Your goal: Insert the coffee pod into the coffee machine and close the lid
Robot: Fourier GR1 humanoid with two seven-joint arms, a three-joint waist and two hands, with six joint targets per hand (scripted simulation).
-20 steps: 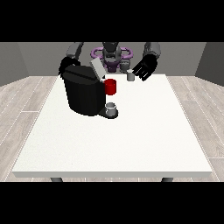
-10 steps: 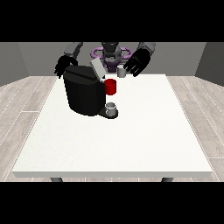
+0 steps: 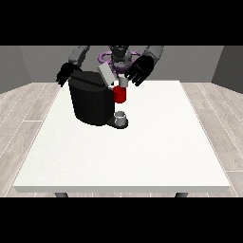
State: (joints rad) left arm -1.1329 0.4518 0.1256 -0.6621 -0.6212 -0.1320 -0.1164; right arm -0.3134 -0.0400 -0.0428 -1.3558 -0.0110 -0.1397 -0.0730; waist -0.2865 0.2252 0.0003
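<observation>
The black coffee machine [image 3: 92,102] stands on the white table [image 3: 142,152], left of centre. Its grey lid [image 3: 105,74] is tilted up and open. A red part [image 3: 120,95] juts from its front, above a small grey cup [image 3: 121,116] on the machine's base. The small grey coffee pod [image 3: 123,81] is just above the red part, off the table. The hand at the view's right [image 3: 141,70] is curled on the pod from the right. The hand at the view's left [image 3: 66,74] hangs behind the machine's left top corner with relaxed fingers and holds nothing.
The robot's torso [image 3: 118,57] is right behind the machine at the table's far edge. The table's near half and right side hold no objects.
The hand at the view's right moved leftward from the pod's spot on the table to the machine, and the pod came with it. The other hand moved slightly leftward.
</observation>
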